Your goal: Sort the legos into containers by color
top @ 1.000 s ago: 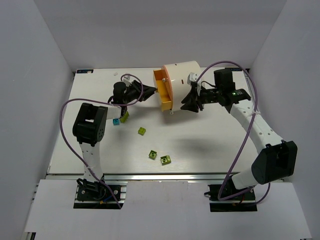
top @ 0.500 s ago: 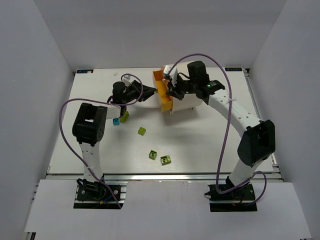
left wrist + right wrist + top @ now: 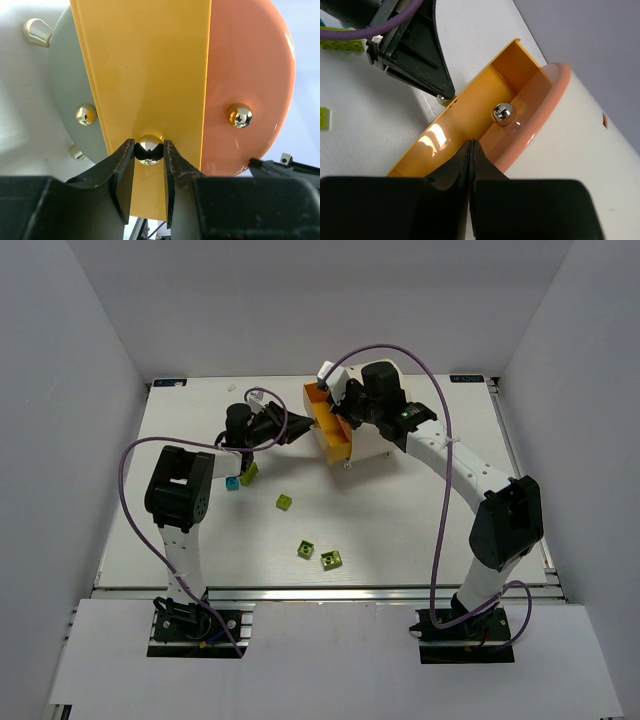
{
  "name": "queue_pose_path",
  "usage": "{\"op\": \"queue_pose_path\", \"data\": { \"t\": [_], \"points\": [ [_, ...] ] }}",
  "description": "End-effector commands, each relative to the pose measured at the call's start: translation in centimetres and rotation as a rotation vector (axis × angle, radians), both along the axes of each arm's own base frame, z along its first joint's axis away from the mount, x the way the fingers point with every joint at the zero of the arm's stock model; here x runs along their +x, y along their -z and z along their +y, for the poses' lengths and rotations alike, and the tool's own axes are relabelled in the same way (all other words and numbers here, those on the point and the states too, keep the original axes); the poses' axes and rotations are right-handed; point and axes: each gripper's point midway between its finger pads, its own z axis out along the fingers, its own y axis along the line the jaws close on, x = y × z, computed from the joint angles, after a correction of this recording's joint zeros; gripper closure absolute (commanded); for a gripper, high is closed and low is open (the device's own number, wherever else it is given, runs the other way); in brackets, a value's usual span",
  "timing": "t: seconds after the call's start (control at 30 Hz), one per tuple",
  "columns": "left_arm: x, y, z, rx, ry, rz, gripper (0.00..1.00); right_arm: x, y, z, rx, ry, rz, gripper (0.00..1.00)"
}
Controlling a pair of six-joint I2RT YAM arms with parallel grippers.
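Left gripper (image 3: 149, 148): my jaws clamp the small brass ball knob (image 3: 149, 144) on the yellow plastic drawer (image 3: 145, 65), a grip shown clearly only by my left wrist view.
Right gripper (image 3: 471, 147): my jaws are pressed together, over the open drawer of the cream-white cylindrical drum (image 3: 580, 170).
Overhead and right wrist views: lime-green studded plastic bricks (image 3: 286, 502) lie loose on the white table (image 3: 400, 530).
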Motion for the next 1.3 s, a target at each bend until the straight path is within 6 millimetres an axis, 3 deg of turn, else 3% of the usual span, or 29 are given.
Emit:
{"op": "queue_pose_path", "data": {
  "t": [0.0,0.47,0.53,0.6,0.63,0.7,0.77,1.0,1.1,1.13,1.2,1.23,1.27],
  "points": [
    [-0.4,-2.6,1.1,0.009,-0.001,-0.055,0.78,2.7,0.2,-2.7,-0.049,0.136,-0.05,1.0],
    [-0.4,-3.2,2.3,0.007,-0.011,-0.063,0.75,2.5,1.4,-3.0,-0.073,0.13,-0.033,1.0],
    [-0.4,-3.1,2.3,0.006,-0.007,-0.066,0.68,1.8,1.0,-2.2,-0.042,0.074,-0.017,1.0],
    [-0.4,-3.0,2.1,0.003,0.008,-0.066,0.59,0.2,0.3,-0.9,-0.002,-0.025,0.011,0.95],
    [-0.3,-3.2,2.0,0.0,0.014,-0.074,0.51,-0.4,-0.2,-0.5,0.014,-0.063,0.017,0.74],
    [-0.1,-3.6,1.8,-0.006,0.028,-0.089,0.47,-2.7,-1.0,0.9,0.057,-0.182,0.053,0.52],
    [0.0,-3.8,1.7,-0.009,0.038,-0.095,0.46,-4.8,-2.1,1.8,0.098,-0.304,0.066,0.46],
    [0.0,-4.8,2.2,0.002,0.034,-0.107,0.43,-10.7,-3.2,2.8,0.14,-0.62,0.081,0.42],
    [-0.1,-4.7,3.2,0.072,0.0,-0.113,0.43,-12.7,-3.4,2.5,0.15,-0.722,0.052,0.44],
    [-0.4,-3.5,3.4,0.107,-0.006,-0.059,0.44,-13.2,-3.4,2.3,0.15,-0.749,0.041,0.44],
    [-0.5,-2.2,5.1,0.217,-0.065,0.01,0.51,-14.8,-2.9,1.9,0.13,-0.842,-0.001,0.47],
    [-0.4,-1.6,6.1,0.265,-0.093,0.03,0.57,-16.2,-1.9,1.3,0.113,-0.873,0.048,0.48],
    [-0.1,-1.7,7.0,0.307,-0.121,0.044,0.66,-16.7,-1.7,1.1,0.083,-0.941,-0.026,0.49]
  ]
}}
